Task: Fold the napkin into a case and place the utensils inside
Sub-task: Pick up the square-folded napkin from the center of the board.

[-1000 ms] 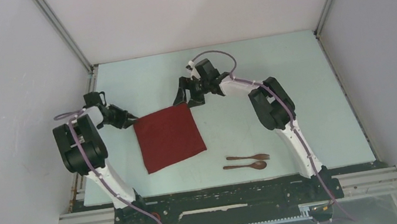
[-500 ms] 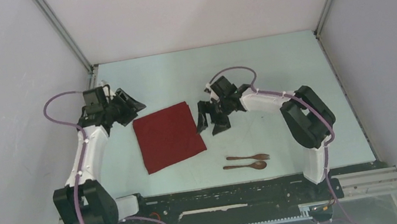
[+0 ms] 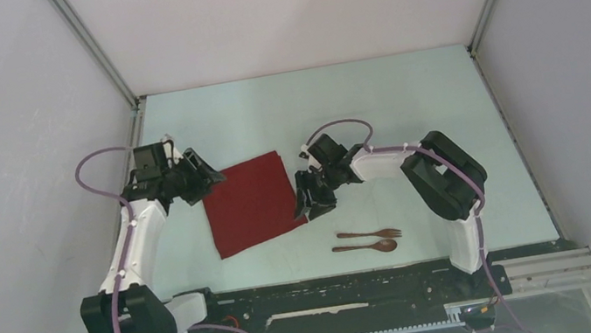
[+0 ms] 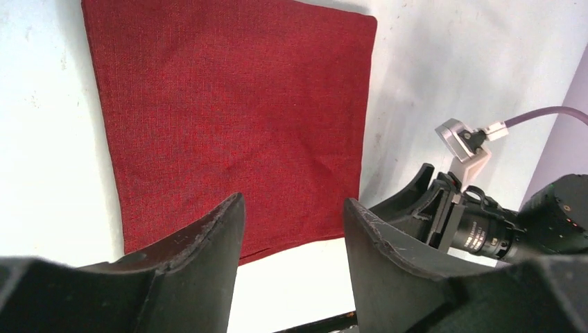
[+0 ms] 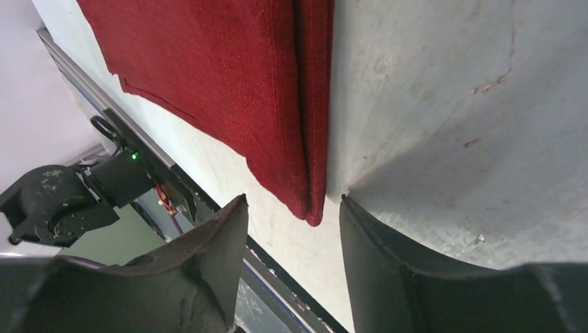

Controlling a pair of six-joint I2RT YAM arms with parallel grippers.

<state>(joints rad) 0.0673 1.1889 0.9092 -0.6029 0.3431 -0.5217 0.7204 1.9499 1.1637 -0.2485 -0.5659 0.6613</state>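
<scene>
My left gripper (image 4: 292, 207) stands parted, nothing between its jaws; the napkin (image 4: 229, 118) lies flat just ahead of the tips. My right gripper (image 5: 291, 202) is parted too, with the napkin's near corner in line with its gap, unpinched. The fork (image 3: 370, 234) and spoon (image 3: 366, 247) lie side by side behind the right jaws, apart from the cloth.

White links (image 3: 134, 242), purple cables (image 4: 541, 111), black left pincer (image 4: 292, 205) and right pincer (image 5: 292, 202).
</scene>
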